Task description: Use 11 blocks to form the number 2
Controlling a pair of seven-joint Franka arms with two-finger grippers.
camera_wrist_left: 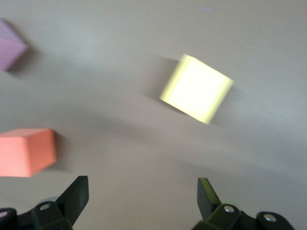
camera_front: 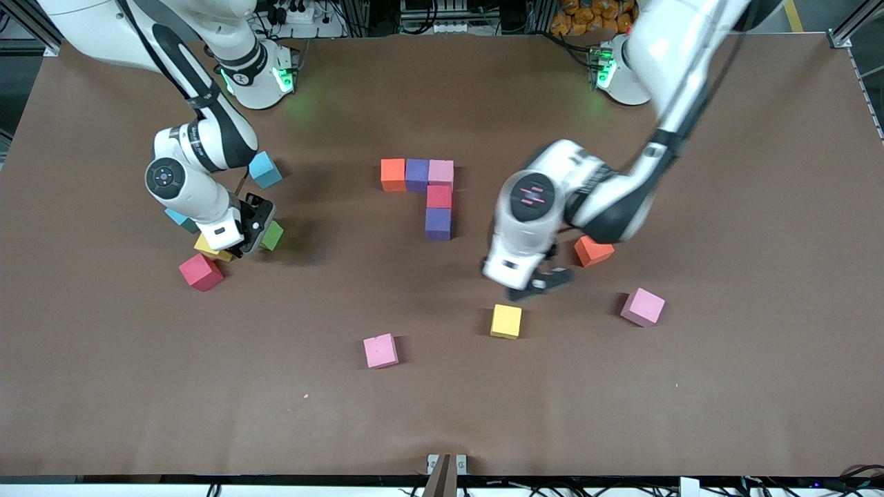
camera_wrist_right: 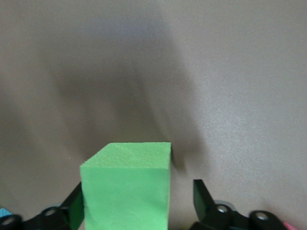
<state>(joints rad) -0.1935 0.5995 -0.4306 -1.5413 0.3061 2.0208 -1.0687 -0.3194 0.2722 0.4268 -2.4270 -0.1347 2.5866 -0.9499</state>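
Two jaws of the right gripper (camera_wrist_right: 136, 203) straddle a matte green foam cube (camera_wrist_right: 125, 184), one finger touching, the other apart. The left gripper (camera_wrist_left: 143, 199) hangs unclenched, a yellow foam cube (camera_front: 506, 321) at its seven o'clock. Five cubes (camera_front: 428, 195), orange, purple, pink, red, purple, begin the number 2 mid-table.

You are getting open table at six o'clock of the laid cubes (camera_front: 438, 223), as far as the yellow block (camera_front: 506, 321) and pink block (camera_front: 380, 351). At four o'clock, the left gripper (camera_front: 543, 281) is hanging wide open, crowding the orange block (camera_front: 593, 250). At nine o'clock, the right gripper (camera_front: 255, 241) is straddling the green block (camera_front: 274, 238), with the red block (camera_front: 201, 272) and light-blue cube (camera_front: 265, 170) hemming it in.
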